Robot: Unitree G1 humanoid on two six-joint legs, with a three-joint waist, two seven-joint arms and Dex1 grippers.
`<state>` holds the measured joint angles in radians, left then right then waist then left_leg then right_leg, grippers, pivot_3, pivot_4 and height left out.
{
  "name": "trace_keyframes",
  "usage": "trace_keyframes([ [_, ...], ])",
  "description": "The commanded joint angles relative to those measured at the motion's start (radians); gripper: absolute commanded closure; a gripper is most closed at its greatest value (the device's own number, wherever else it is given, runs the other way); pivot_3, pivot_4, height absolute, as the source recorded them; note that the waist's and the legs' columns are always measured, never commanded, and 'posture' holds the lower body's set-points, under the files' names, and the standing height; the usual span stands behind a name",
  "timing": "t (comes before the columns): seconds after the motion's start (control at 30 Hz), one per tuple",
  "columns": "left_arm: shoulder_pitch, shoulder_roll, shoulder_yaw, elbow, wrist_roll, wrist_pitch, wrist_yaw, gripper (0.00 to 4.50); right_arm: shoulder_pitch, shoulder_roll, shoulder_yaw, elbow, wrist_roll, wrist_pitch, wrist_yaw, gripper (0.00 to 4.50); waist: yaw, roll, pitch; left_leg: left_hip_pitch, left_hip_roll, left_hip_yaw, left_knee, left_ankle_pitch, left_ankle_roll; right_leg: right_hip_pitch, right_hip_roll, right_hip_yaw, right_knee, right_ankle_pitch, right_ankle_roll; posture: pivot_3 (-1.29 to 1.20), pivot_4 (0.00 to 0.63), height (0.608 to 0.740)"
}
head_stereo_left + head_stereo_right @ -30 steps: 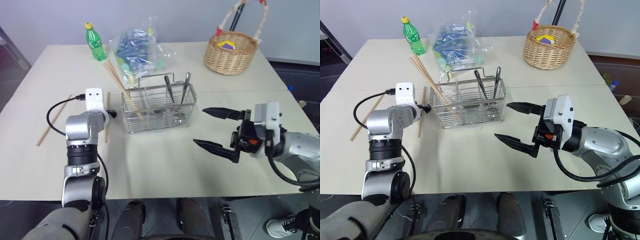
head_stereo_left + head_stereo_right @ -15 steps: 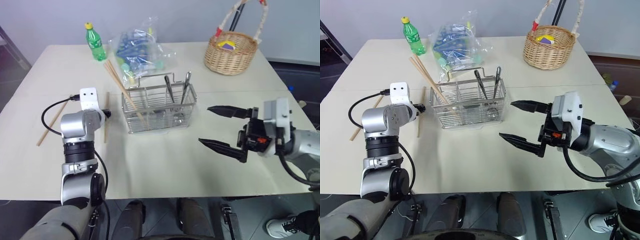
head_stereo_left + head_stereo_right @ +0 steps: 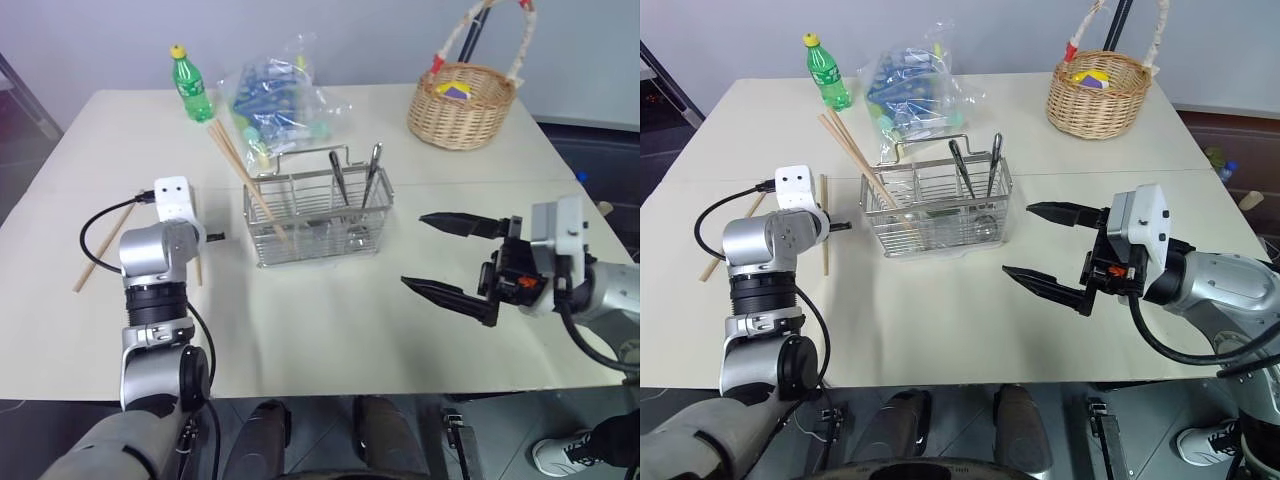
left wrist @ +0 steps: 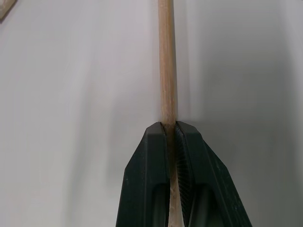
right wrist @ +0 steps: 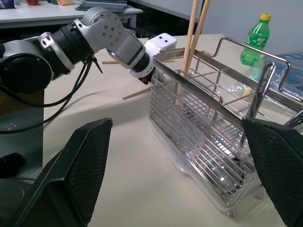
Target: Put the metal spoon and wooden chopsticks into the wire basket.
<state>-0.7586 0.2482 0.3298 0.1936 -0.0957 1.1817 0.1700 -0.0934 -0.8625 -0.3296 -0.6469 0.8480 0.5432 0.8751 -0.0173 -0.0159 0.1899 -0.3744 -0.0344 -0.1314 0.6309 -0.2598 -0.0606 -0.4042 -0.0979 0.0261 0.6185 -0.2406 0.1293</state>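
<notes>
Gripping one wooden chopstick (image 4: 167, 71) left of the wire basket (image 3: 318, 215), left tool (image 4: 170, 130) clamped; right tool (image 3: 450, 258) gapes idle. Next: lift, carry over basket.

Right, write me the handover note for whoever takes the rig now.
Left gripper: shut on a wooden chopstick lying on the table, left of the wire basket.
Right gripper: open, empty, hovering right of the basket.
Done: two chopsticks lean in the basket's left end; metal utensils stand in it, whether one is the spoon is unclear.
Left: basket the gripped chopstick, then the loose chopstick further left.
</notes>
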Motion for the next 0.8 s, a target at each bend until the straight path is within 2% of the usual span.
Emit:
trace_keyframes([
  [0.03, 0.011, 0.049, 0.007, 0.026, 0.041, -0.04, 0.023, 4.48, -0.009, 0.001, -0.012, -0.024, 0.01, -0.014, -0.002, 0.0, -0.001, 0.0, 0.0, 0.0, 0.0, 0.0, 0.0, 0.0, 0.0, 0.0, 0.0, 0.0, 0.0, 0.0, 0.0, 0.0, 0.15, 0.74],
  [0.17, 0.006, 0.145, 0.006, 0.029, 0.019, -0.172, -0.061, 4.48, -0.015, -0.002, -0.02, -0.016, 0.015, -0.014, -0.003, 0.0, 0.001, -0.001, 0.001, -0.001, 0.0, 0.0, 0.0, 0.0, 0.0, -0.001, 0.0, 0.0, 0.0, 0.0, 0.0, 0.0, 0.15, 0.74],
  [0.27, -0.02, 0.255, 0.048, 0.061, -0.009, -0.392, -0.156, 4.48, -0.024, -0.004, -0.027, -0.022, 0.028, -0.005, -0.014, 0.0, 0.004, -0.002, 0.001, -0.002, 0.0, 0.0, 0.0, 0.0, 0.0, -0.002, 0.0, 0.0, 0.0, 0.0, 0.0, 0.0, 0.15, 0.74],
  [0.47, -0.096, 0.347, 0.115, 0.107, -0.142, -0.837, -0.421, 4.48, -0.027, 0.012, -0.003, -0.025, 0.011, -0.016, -0.028, 0.0, 0.018, -0.003, 0.001, -0.003, 0.0, 0.0, 0.0, 0.0, -0.001, -0.001, -0.001, 0.0, -0.002, 0.0, 0.0, 0.0, 0.15, 0.74],
  [0.6, -0.114, 0.331, 0.12, 0.015, -0.301, -0.921, -0.631, 4.48, -0.031, 0.021, 0.002, -0.022, 0.003, -0.02, -0.035, 0.0, 0.025, -0.003, 0.001, -0.004, -0.001, 0.0, 0.0, 0.0, -0.001, -0.002, -0.002, 0.0, -0.003, 0.0, 0.0, 0.0, 0.15, 0.74],
  [0.8, -0.181, 0.292, 0.142, -0.091, -0.564, -0.822, -0.757, 4.48, -0.029, 0.031, 0.012, -0.022, -0.011, -0.029, -0.046, 0.0, 0.021, -0.003, 0.001, -0.004, -0.001, 0.0, 0.001, 0.0, -0.001, -0.002, -0.001, 0.0, -0.003, 0.0, 0.0, 0.0, 0.15, 0.74],
])
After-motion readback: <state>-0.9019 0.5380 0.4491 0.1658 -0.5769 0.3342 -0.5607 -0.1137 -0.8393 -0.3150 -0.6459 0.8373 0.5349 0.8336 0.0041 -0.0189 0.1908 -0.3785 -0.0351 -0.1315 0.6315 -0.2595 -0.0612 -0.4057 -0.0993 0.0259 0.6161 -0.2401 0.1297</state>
